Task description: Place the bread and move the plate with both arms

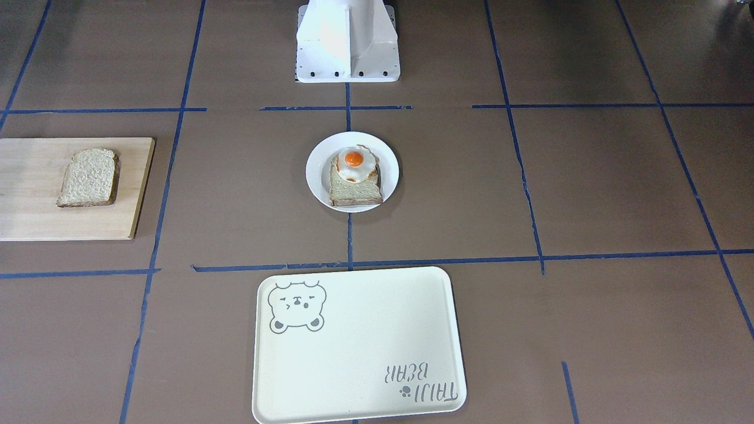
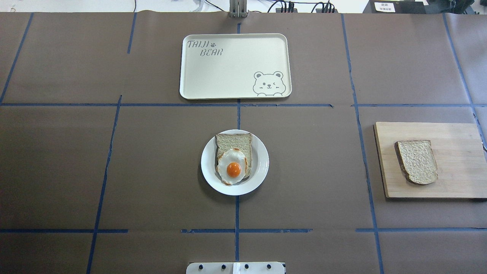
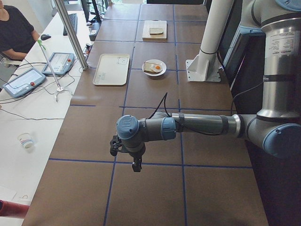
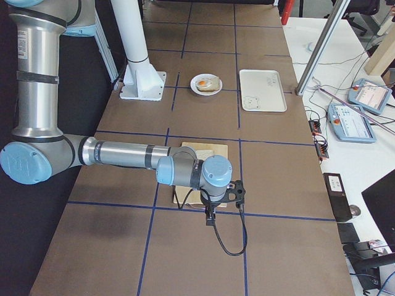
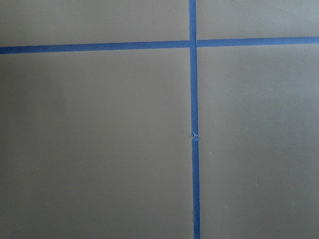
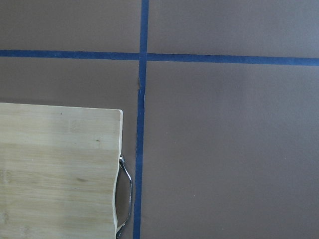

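The bread (image 1: 88, 178) lies flat on a wooden cutting board (image 1: 35, 218) at the robot's right end of the table; it also shows in the overhead view (image 2: 416, 161). The white plate (image 1: 390, 160) sits at the table's middle and holds a toast slice (image 1: 355, 189) with a fried egg (image 1: 353, 159). My left gripper (image 3: 136, 165) hangs over bare table far from the plate. My right gripper (image 4: 211, 217) hangs just beyond the board's outer edge. I cannot tell whether either is open or shut. The wrist views show no fingers.
A cream tray with a bear drawing (image 2: 228, 72) lies beyond the plate on the operators' side. The white pedestal base (image 1: 347, 41) stands behind the plate. The board's metal handle (image 6: 124, 194) shows in the right wrist view. A person (image 3: 16, 30) sits at a side desk.
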Tool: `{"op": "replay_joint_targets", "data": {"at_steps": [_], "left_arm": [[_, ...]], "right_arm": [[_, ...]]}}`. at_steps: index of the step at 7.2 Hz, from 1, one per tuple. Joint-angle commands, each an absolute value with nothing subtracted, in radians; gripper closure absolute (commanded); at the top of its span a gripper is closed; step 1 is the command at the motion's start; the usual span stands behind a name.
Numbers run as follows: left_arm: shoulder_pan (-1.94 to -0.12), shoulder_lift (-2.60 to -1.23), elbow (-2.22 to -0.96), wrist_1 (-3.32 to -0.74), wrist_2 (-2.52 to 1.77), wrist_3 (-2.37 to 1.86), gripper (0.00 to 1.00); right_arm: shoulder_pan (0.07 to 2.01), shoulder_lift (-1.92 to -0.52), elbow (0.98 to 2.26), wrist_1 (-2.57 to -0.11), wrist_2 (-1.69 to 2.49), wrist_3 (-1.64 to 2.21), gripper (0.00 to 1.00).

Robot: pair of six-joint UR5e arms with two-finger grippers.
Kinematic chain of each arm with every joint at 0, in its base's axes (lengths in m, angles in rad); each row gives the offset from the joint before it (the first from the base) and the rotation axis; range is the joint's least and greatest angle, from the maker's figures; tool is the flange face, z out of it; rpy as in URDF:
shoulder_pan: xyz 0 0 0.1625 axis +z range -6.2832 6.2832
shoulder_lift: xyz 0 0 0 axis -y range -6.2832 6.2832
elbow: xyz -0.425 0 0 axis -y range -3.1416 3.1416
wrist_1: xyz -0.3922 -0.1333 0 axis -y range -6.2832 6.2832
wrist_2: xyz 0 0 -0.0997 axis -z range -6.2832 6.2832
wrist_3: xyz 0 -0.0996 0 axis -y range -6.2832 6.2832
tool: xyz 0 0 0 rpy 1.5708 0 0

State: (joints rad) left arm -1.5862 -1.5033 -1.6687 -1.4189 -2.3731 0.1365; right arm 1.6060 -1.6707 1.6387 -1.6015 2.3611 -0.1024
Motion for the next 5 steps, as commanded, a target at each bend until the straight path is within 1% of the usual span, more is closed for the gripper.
{"op": "replay_joint_targets", "data": {"at_steps": [1,3,5], "left_arm": [[-1.586,-1.503,-1.669,-1.419,-2.373,0.137,0.0],[-1.586,-1.503,-1.671,-1.419,-2.373,0.137,0.0],[-1.586,-1.505,-1.672,-1.419,-2.375,0.137,0.0]], "right_arm": [[1.606,-1.671,1.641,-1.601,2.362,-0.101,0.0],[1.606,-1.669,1.644,-1.601,2.364,-0.101,0.0],[1.605,-1.661,1.673,-1.601,2.373,-0.101,0.0]]}}
